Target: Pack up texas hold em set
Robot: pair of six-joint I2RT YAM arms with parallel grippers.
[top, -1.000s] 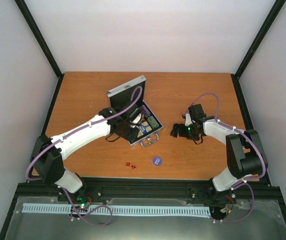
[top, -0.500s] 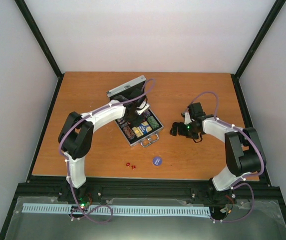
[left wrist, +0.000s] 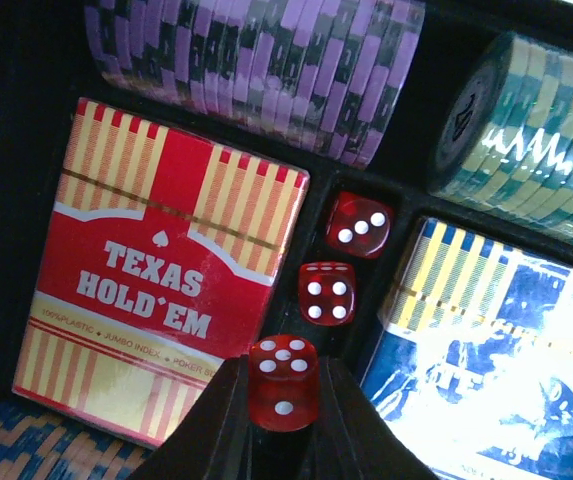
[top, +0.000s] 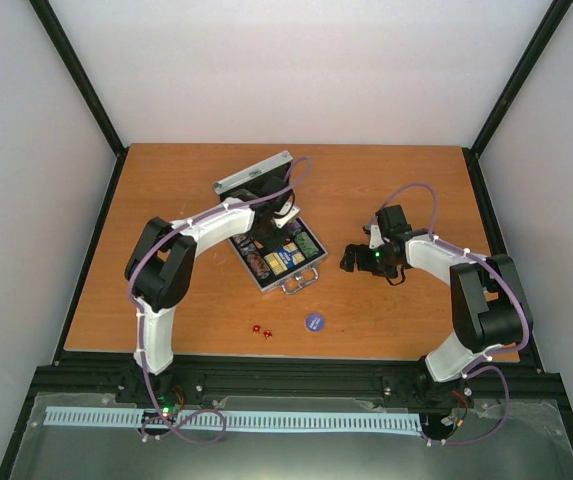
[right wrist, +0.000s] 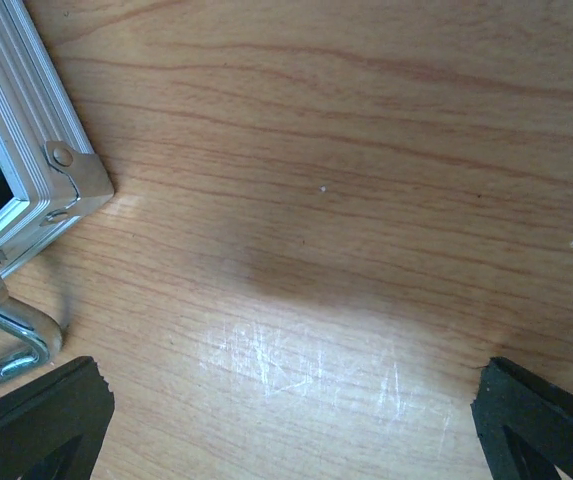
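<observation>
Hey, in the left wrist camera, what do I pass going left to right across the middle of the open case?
Red Texas Hold'em card box → red dice in a column, the lowest die pinched by the left gripper → blue card box.
</observation>
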